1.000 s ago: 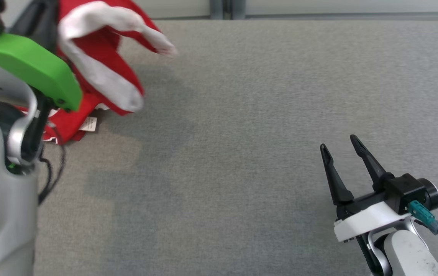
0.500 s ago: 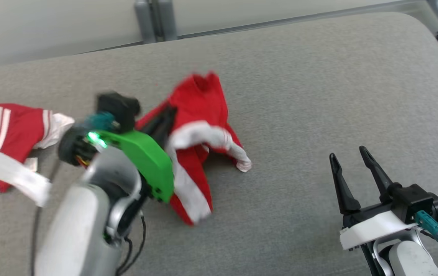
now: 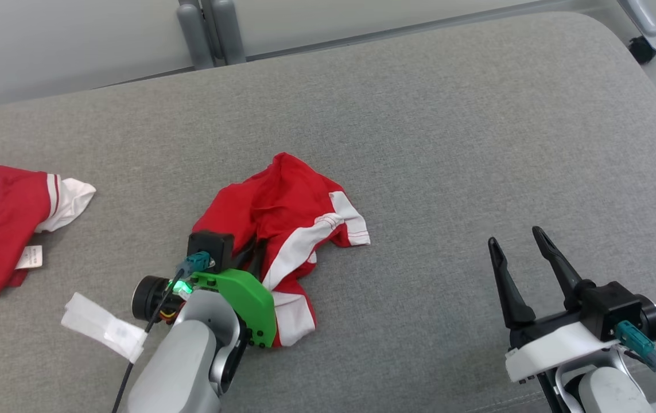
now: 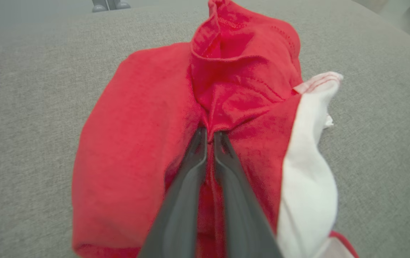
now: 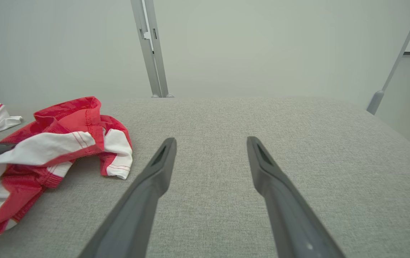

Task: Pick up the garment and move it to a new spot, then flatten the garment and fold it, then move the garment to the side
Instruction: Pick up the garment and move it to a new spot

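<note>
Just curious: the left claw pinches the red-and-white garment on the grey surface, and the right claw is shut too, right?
No: the right gripper is open and empty, as the right wrist view shows. The left gripper does pinch the red-and-white garment on the grey surface.

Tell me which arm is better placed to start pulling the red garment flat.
Left. The left gripper is shut on the garment, while the right gripper stands open, apart from it, over the grey surface.

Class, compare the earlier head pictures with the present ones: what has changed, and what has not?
The left end effector carried the garment down from mid-air onto the table, where it lies crumpled, still clamped. The head camera also turned. The right end effector stayed open and idle.
</note>
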Tool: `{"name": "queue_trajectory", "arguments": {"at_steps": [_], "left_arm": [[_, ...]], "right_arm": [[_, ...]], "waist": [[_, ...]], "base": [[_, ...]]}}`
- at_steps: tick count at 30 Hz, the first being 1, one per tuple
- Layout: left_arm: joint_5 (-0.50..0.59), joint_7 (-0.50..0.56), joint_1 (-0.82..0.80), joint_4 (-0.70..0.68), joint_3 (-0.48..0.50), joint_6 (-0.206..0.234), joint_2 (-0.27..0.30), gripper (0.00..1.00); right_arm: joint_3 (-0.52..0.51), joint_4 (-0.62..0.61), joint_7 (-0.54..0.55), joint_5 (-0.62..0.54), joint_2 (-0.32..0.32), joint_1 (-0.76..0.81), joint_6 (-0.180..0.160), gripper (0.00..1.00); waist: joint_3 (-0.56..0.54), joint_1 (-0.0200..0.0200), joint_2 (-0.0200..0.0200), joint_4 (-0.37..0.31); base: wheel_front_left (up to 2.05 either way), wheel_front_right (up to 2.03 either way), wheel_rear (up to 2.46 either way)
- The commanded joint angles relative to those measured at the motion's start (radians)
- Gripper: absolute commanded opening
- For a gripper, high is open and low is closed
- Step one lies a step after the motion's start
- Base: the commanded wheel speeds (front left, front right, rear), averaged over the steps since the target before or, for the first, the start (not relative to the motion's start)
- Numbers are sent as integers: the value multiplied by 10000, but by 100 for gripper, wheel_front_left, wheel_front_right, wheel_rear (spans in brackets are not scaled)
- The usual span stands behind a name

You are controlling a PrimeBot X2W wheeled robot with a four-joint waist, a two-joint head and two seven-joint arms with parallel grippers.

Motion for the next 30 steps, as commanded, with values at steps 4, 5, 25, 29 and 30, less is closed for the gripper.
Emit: {"name": "queue_trajectory", "arguments": {"at_steps": [4,5,25,29,30], "left_arm": [[100,-1813,116,252,-77,105,-88,100],[79,-2227,276,235,-93,191,-108,100],[1411,-3351,4842,-3553,2115,571,-131,100],[1616,-3350,5074,-3660,2551,435,-154,100],[1634,-3351,5091,-3664,2611,421,-164,100]], "right_arm": [[-33,-57,-31,-149,-148,280,-3,100],[-75,-80,-31,-186,-182,332,-3,100],[-983,-232,-31,-668,-77,988,-3,100],[-1113,-36,-31,-768,136,1202,-3,100],[-1136,-3,-31,-778,164,1222,-3,100]], "waist": [[-510,0,-1,679],[-618,0,-1,792],[-1747,0,-1,1640],[-1764,0,-1,1503],[-1762,0,-1,1493]], "base": [[0,0,0],[0,0,0],[0,0,0],[0,0,0],[0,0,0]]}}
